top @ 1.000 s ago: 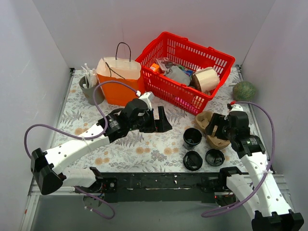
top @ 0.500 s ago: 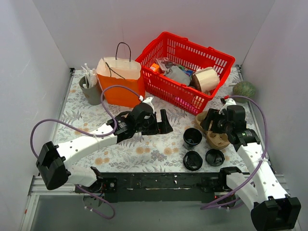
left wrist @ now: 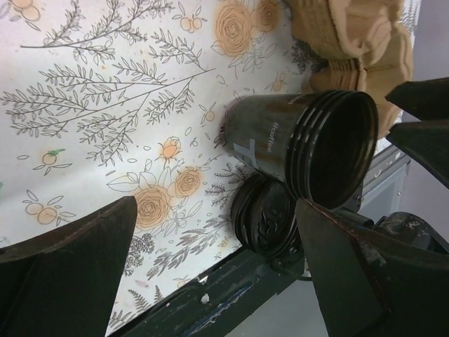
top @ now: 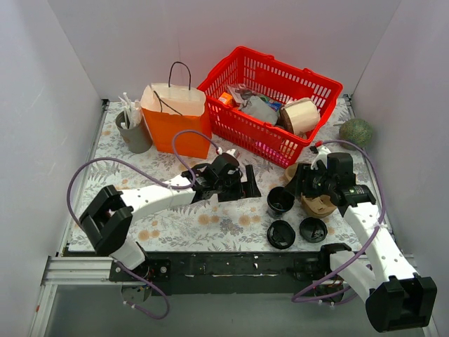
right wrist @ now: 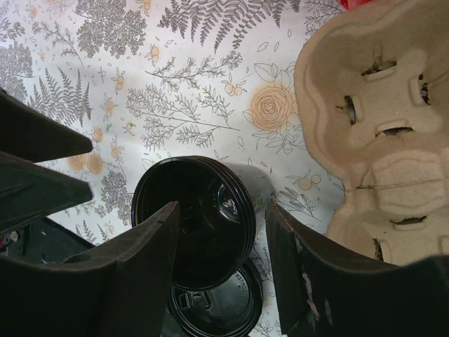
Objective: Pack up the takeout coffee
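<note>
No lidded cup that is brown inside shows in any view; the takeout coffee is out of view. An open black cup (top: 280,201), black inside, stands on the floral mat. It also shows in the left wrist view (left wrist: 309,147) and the right wrist view (right wrist: 193,232). My left gripper (top: 245,184) is open and empty just left of this cup (left wrist: 217,274). My right gripper (top: 299,188) is closing above the cup's right side, its fingers apart on either side of the rim (right wrist: 221,274). Two loose black lids (top: 280,234) (top: 313,229) lie in front of the cup.
A brown pulp cup carrier (top: 317,206) lies right of the cup, under my right arm. An orange paper bag (top: 174,119), a grey holder with utensils (top: 132,130) and a red basket (top: 270,102) of items stand at the back. A green ball (top: 356,131) sits far right.
My left gripper has moved right, up to the black cup. My right gripper has moved left from over the carrier to above the cup. The left stayed open; the right is closing.
</note>
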Robot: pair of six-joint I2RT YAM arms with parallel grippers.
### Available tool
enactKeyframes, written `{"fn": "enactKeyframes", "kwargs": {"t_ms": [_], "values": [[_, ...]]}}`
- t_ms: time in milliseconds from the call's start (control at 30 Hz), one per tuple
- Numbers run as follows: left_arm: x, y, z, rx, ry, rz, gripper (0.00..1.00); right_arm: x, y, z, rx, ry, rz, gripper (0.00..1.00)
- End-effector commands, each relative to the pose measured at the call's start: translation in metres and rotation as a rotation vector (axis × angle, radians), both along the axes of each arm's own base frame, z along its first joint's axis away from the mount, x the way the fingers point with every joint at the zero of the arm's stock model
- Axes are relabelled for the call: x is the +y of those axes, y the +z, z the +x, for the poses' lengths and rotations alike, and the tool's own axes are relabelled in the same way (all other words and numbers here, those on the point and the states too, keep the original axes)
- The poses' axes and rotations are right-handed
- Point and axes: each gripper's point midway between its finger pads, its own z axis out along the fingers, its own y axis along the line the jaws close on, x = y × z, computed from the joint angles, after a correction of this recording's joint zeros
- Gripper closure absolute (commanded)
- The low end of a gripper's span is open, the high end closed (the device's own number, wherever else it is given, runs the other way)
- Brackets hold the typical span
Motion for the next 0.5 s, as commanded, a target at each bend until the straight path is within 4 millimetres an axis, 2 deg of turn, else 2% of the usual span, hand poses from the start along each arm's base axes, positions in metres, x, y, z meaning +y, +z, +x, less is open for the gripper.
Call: {"fn": "enactKeyframes", "kwargs": {"t_ms": [0, 200, 467], "values": [[-0.027, 0.015, 0.005, 0.014, -0.021, -0.083, 0.02, 0.002, -0.001, -0.007, 0.008, 0.022, 0.009, 0.41], [-0.043, 0.013, 0.0, 0.057, -0.057, -0.15, 0.02, 0.004, -0.004, -0.013, 0.03, 0.039, 0.02, 0.45], [-0.064, 0.005, -0.004, 0.106, -0.087, -0.213, 0.07, 0.002, -0.009, -0.015, 0.038, 0.032, 0.008, 0.49]]}}
